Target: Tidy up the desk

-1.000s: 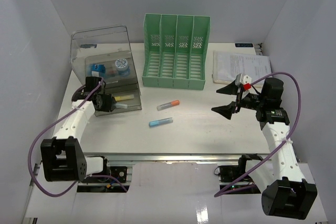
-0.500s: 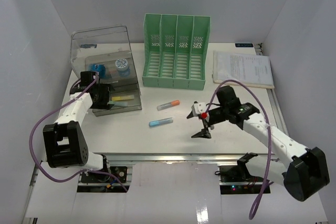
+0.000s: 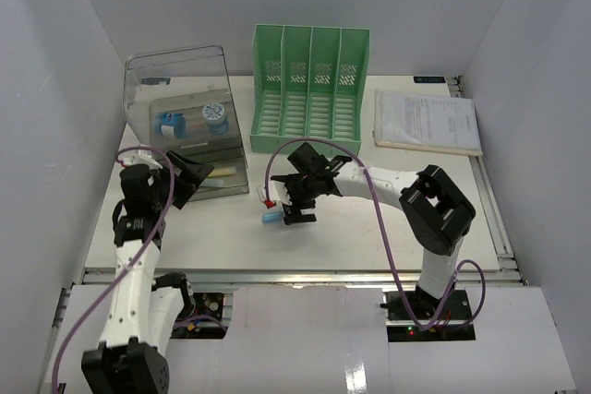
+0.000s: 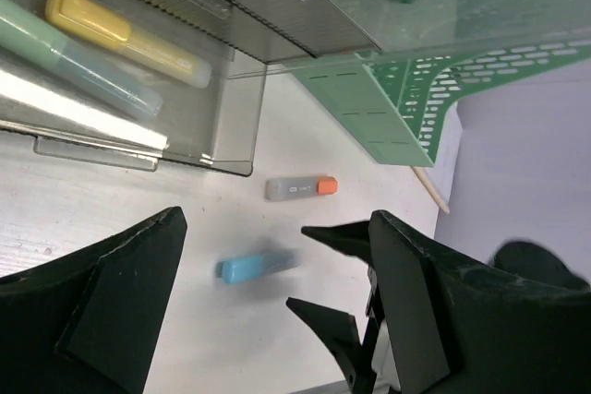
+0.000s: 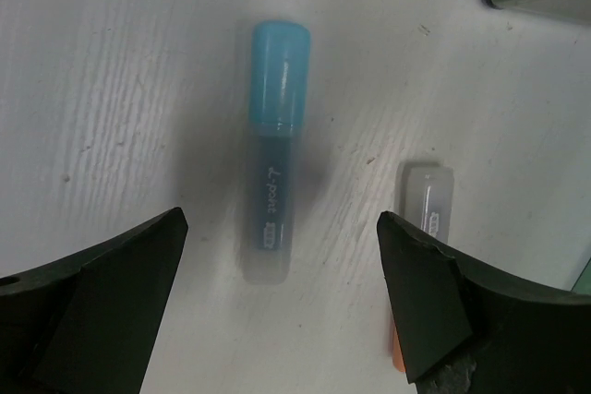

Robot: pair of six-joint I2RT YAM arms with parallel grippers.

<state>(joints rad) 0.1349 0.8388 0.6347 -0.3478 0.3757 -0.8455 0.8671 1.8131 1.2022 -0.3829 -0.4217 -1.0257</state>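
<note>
Nearest the bases, the desk [image 3: 388, 237] lay flat and white under both arms, its metal rail along the near edge; rigid and fixed, I'd say, so nothing there to lift, only the loose things on it. The right gripper [image 3: 292, 202] hung low over the middle of the desk with its jaws spread wide, 1 either side of the blue-capped marker [image 5: 275, 200], touching nothing yet. That marker looked light and stiff, a smooth round plastic barrel likely to roll or slip, so the best hold would be across the middle of the barrel, below the cap. Just beside it lay the orange-capped marker [image 5: 427, 205], apart from the blue one. Off to the left, the left gripper [image 3: 191, 175] was spread wide too and empty, sitting at the front of the clear drawer box [image 3: 175, 76]. In the open drawer lay the yellow highlighter [image 4: 129, 36] and the green pen [image 4: 78, 60], side by side. Farther back stood the green file rack [image 3: 309, 89], upright with 4 slots, and at the far right the papers [image 3: 427, 122] lay flat.
</note>
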